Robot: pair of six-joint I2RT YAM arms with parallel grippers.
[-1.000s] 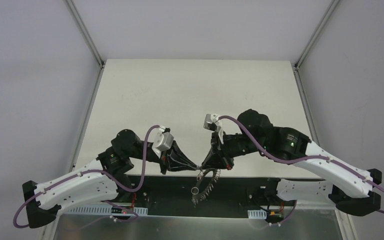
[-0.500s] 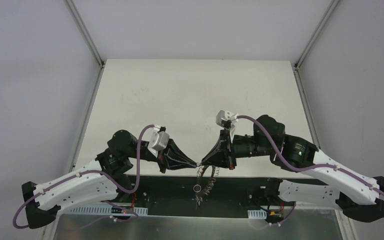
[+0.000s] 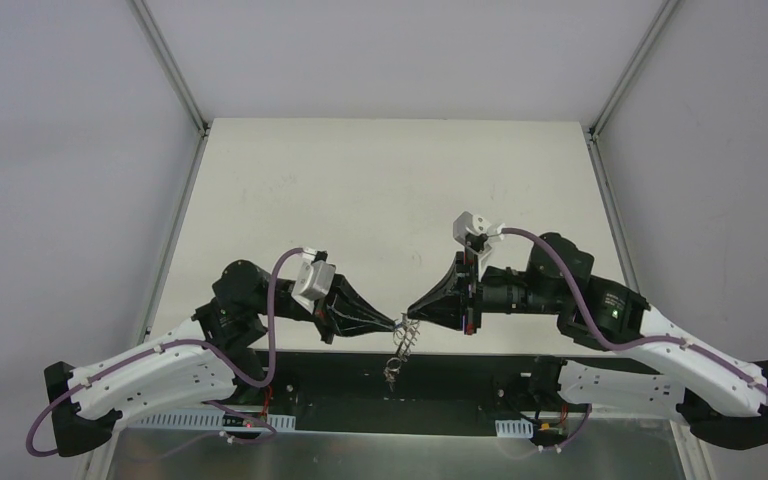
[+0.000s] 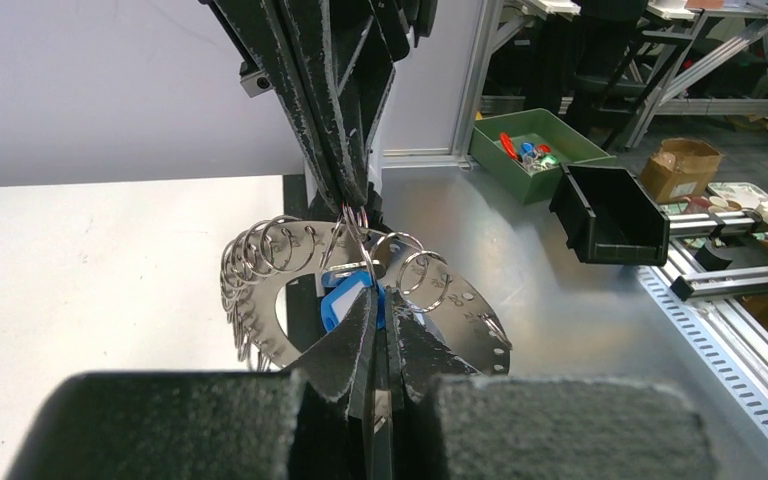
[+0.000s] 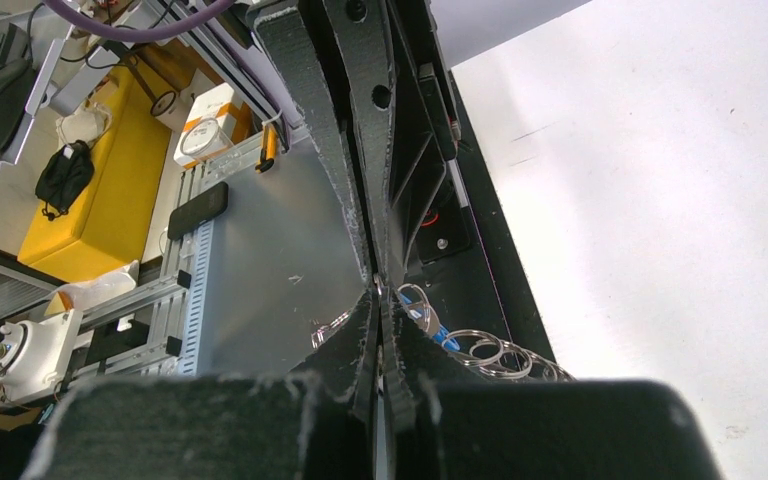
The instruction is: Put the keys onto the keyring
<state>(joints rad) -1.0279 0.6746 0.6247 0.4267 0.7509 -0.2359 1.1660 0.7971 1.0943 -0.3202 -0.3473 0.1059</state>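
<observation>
The two hands meet tip to tip at the near edge of the white worktop (image 3: pixel 360 190). The keyring (image 4: pixel 285 310) hangs in the air just under them, not lying on the worktop. It is a flat grey ring with lots of little silver wire loops (image 4: pixel 257 257) round its edge. The right hand (image 3: pixel 411 309) comes in from the other side with its fingers squeezed shut on one wire loop at the top of the keyring. The left hand (image 3: pixel 396 322) is squeezed shut too. The blue key (image 4: pixel 343 299) sits right at its fingertips, in front of the ring's big hole, and the fingers seem to pinch its blue tag.
</observation>
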